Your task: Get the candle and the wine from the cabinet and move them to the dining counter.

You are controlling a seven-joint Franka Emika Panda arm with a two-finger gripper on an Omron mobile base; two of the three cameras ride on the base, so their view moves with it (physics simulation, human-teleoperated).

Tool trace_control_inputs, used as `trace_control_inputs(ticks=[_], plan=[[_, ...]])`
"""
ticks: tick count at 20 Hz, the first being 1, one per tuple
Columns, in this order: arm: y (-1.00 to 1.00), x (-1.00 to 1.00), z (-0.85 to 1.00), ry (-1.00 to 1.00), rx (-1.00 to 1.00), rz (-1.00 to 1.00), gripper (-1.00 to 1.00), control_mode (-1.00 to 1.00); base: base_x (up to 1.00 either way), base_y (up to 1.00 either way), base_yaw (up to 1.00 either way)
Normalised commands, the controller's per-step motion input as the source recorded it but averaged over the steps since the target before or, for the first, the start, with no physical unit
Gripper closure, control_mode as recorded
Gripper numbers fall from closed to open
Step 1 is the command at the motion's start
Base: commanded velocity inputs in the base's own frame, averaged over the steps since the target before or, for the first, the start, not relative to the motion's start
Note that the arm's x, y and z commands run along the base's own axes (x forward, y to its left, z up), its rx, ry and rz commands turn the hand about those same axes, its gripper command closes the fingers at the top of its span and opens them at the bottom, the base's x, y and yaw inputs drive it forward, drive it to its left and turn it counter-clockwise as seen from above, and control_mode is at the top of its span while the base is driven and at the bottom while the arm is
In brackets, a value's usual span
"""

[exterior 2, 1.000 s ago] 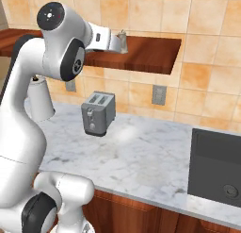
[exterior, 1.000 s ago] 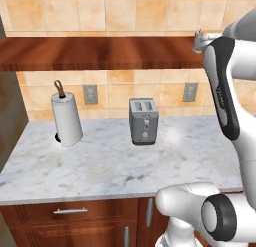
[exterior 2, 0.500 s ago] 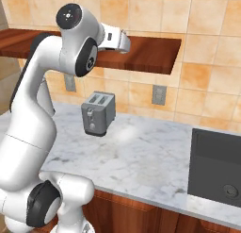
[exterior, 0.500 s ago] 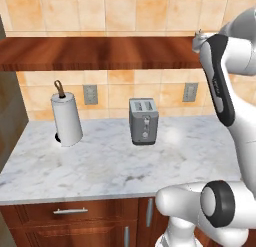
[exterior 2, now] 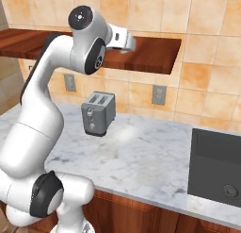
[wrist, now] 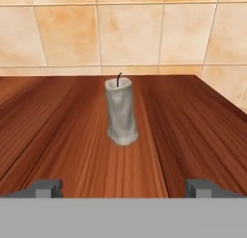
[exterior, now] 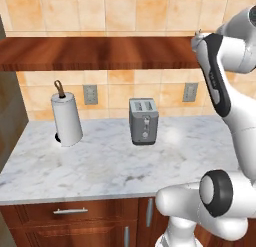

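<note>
Grey-beige candle is seen upright on the cabinet plank, lined up ahead of the wide-apart gripper, so a straight push forward before closing is probably called for next.

The sink at the right is cut off by the right base view's edge. On the left, the shelf runs past the left base view's edge. The arm hides the shelf's right end there.
</note>
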Motion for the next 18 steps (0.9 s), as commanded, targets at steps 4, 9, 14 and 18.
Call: trace_control_inputs(ticks=[4, 9, 14, 18], plan=[[-0.12, 0.32, -0.05, 0.0, 0.0, 0.0, -1.0, -1.0, 0.0, 0.0, 0.0], [-0.09, 0.32, -0.08, 0.0, 0.0, 0.0, -1.0, -1.0, 0.0, 0.0, 0.0], [-0.1, 0.42, -0.01, 0.0, 0.0, 0.0, -1.0, -1.0, 0.0, 0.0, 0.0], [-0.1, 0.4, 0.0, 0.0, 0.0, 0.0, -1.0, -1.0, 0.0, 0.0, 0.0]])
